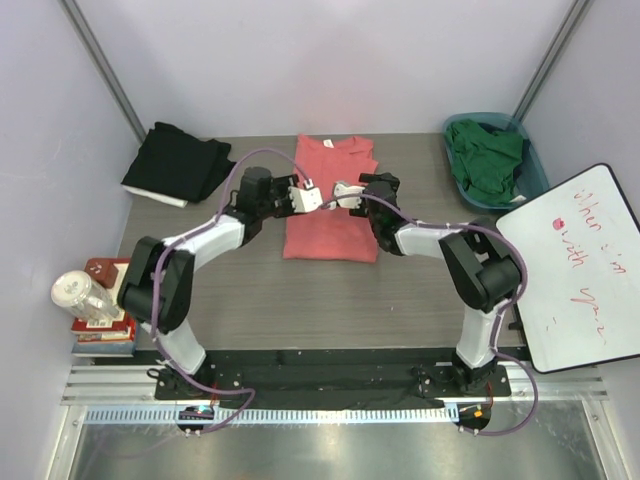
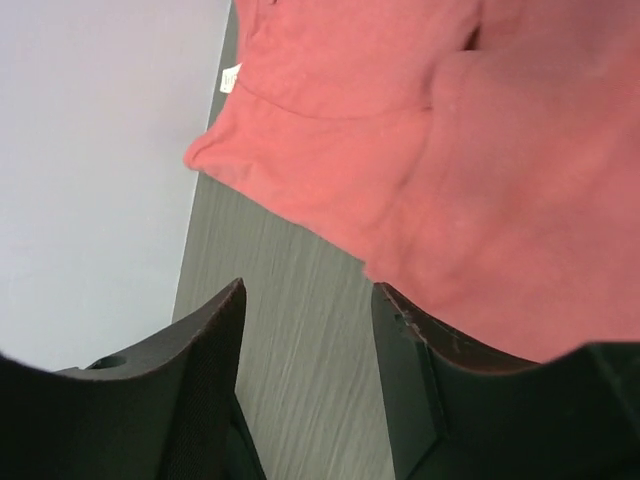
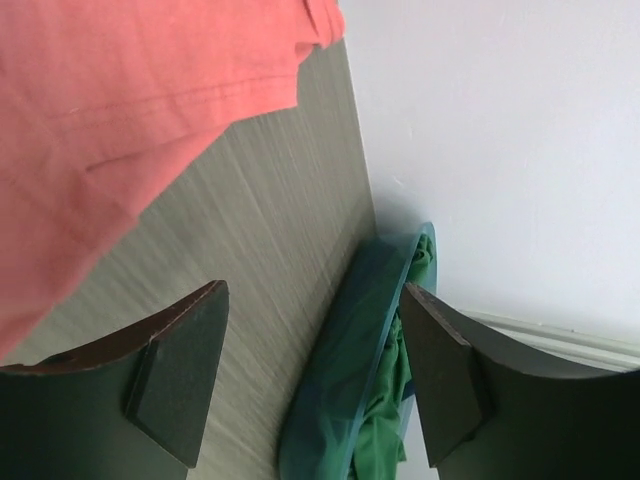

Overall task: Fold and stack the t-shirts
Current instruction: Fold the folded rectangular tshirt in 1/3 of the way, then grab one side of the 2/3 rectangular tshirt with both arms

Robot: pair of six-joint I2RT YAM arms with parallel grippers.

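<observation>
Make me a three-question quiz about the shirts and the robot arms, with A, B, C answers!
1. Where is the green shirt?
A) in the teal basket
B) on the floor
C) hanging on the wall

2. How many shirts can you see?
A) one
B) four
C) five

3. Over the pink shirt, the left tool and the right tool are:
A) shut on it
B) open, holding nothing
C) holding a jar

Answers:
1 A: green cloth fills the basket at the table's far right corner.
2 B: there is the pink shirt, the black shirt, the white one under it and the green shirt.
3 B: each wrist view shows the fingers apart, gripping nothing.
</observation>
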